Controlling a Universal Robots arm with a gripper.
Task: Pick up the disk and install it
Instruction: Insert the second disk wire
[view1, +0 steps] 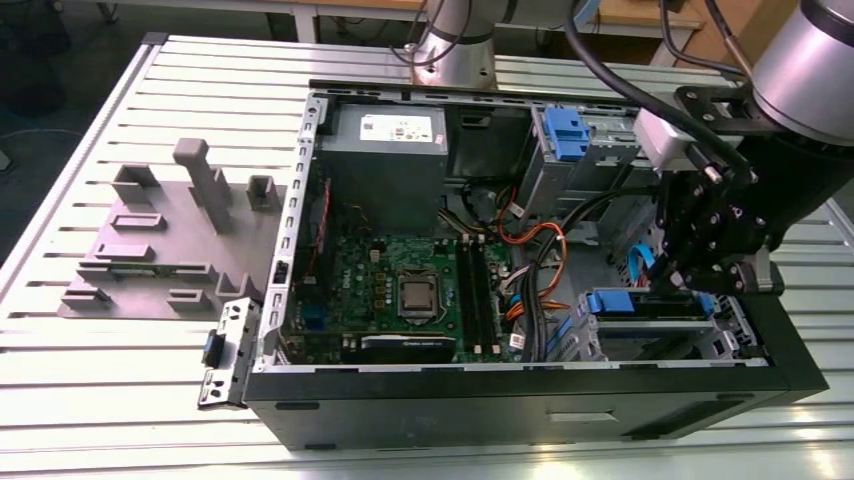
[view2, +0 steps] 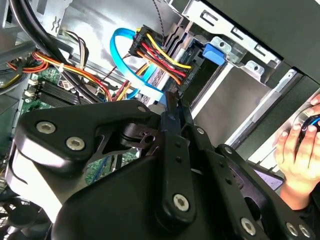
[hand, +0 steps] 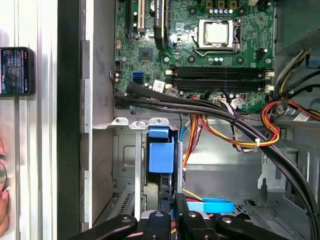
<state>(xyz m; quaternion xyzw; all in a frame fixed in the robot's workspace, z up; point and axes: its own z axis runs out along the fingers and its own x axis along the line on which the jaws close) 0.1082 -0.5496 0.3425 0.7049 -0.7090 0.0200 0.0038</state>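
Observation:
The disk (view1: 649, 304) lies in the drive bay at the case corner nearest the exterior view's right. Its blue carrier frame faces up, with grey metal below it. In the first wrist view the disk's blue end (hand: 161, 151) stands between the bay's metal rails. My gripper (view1: 677, 283) hangs straight over that bay, and its tips come down to the blue frame's edge. Its black fingers (view2: 171, 111) are closed with something thin between them. The gripper (hand: 175, 196) sits close beside the blue end.
The open computer case (view1: 307, 210) lies on a slatted table. A blue clip (view1: 566, 134) sits in the far bay by the grey power supply (view1: 387, 140). Cable bundles (hand: 235, 122) and a blue ribbon cable (view2: 125, 60) crowd the bay. A person's hand (view2: 295, 150) rests nearby. Grey fixtures (view1: 174, 230) stand at the exterior view's left.

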